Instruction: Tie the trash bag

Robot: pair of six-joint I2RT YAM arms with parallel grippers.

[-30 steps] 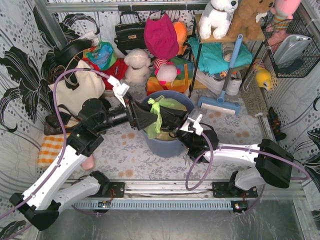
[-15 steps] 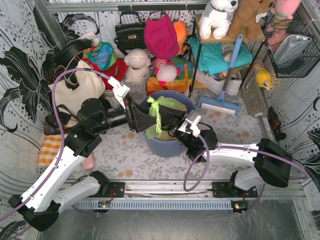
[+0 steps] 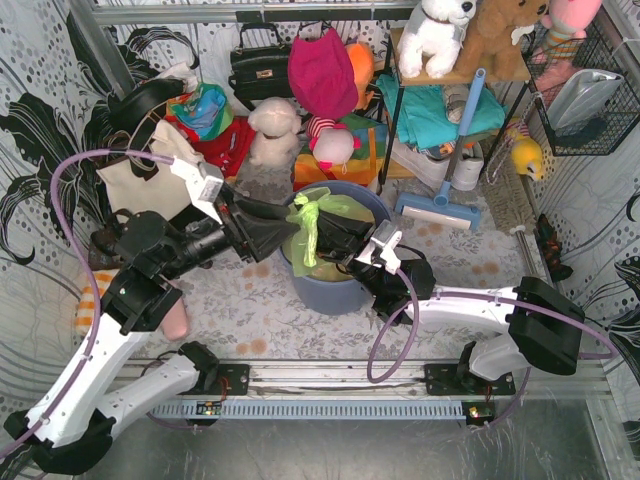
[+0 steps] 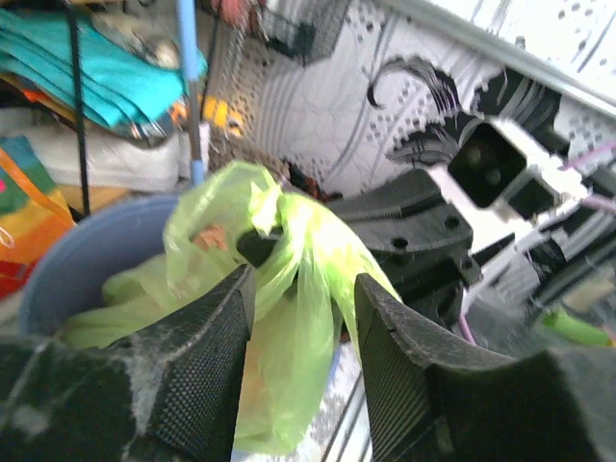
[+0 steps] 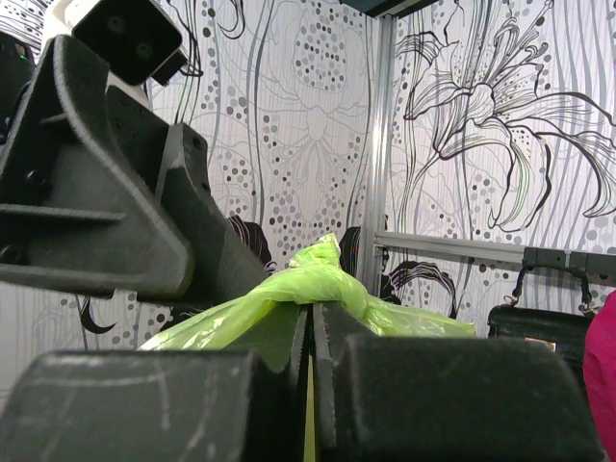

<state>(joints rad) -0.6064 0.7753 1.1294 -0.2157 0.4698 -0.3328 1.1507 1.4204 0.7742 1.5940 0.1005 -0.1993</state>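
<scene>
Light-green crinkly plastic, the trash bag [image 3: 340, 208] sits in a round blue-grey bin [image 3: 335, 292] mid-table, its gathered neck rising in a knot-like twist. The right gripper [image 5: 310, 322] pinches a fold of that neck with fingers pressed together; the left gripper [image 4: 303, 281] hangs just before the twist, fingers spread, gripping nothing. To cinch well, the left should likely close on the loose tail opposite the right's pinch and pull steadily, gently, as thin film tears; no writing is legible.
</scene>
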